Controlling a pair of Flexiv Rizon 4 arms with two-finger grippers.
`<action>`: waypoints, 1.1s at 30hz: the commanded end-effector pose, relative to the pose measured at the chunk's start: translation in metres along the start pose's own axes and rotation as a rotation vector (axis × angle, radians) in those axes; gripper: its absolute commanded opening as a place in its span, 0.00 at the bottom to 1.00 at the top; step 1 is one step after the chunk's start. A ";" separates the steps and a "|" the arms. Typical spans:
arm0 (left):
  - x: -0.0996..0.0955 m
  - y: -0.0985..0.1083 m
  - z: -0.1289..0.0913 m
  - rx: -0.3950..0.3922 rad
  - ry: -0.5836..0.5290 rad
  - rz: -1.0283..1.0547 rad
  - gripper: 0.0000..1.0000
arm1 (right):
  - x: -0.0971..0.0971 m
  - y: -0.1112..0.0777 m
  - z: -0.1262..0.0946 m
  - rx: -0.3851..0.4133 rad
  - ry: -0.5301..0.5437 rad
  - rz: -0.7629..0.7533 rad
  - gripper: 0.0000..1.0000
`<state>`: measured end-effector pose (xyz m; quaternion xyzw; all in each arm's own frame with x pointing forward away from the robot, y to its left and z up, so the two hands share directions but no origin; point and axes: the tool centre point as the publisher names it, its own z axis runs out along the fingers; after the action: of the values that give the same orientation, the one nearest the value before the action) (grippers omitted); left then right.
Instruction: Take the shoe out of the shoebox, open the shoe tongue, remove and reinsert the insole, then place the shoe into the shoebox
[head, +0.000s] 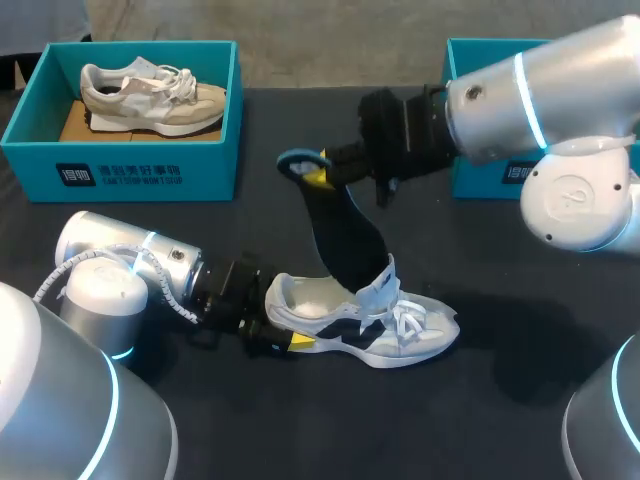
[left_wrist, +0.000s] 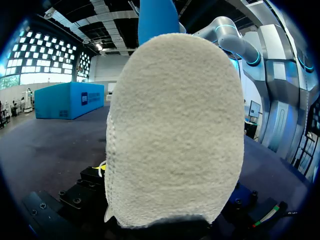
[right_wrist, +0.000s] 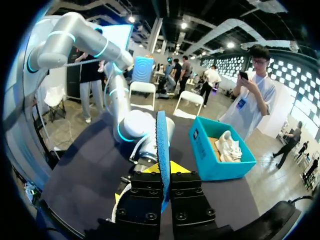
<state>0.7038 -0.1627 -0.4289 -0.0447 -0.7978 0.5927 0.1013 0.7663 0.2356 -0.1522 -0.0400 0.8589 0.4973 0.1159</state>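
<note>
Sitting sole-down near the middle of the dark bench (head: 520, 400): a white shoe (head: 365, 325) with black side panels and loose white laces. Rising out of its opening, a black insole (head: 345, 235) (blue on the underside), top end being pinched by the right fingers (head: 315, 178). Heel being clamped by the left fingers (head: 300, 342). Keeping well in from the bench's front edge, teal shoebox (head: 140, 165) sitting well apart at the back-left corner.

Teal cardboard shoebox (head: 120, 172) with a pale sneaker inside: front wall has a dark square logo, then two dark lines, characters over small capitals, too small to read. Right wrist view, same shoebox (right_wrist: 212, 160): small dark mark on the end wall, illegible. Second teal cardboard box (head: 485, 178): strip of white print, only partly visible, unreadable. Left wrist view, a teal box (left_wrist: 70, 100): dark square mark, illegible.
</note>
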 end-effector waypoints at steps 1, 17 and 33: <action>-0.001 0.002 0.002 -0.003 0.000 -0.001 0.00 | 0.001 0.020 -0.013 0.024 -0.009 0.007 0.00; -0.001 0.002 0.002 -0.003 0.000 -0.001 0.00 | -0.011 0.078 -0.035 -0.128 0.022 0.143 0.00; -0.001 0.002 0.002 -0.003 0.000 -0.001 0.00 | -0.001 0.087 -0.079 -0.192 0.044 0.272 0.00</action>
<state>0.7038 -0.1628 -0.4290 -0.0447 -0.7978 0.5927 0.1013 0.7451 0.2267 -0.0417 0.0577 0.8126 0.5793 0.0277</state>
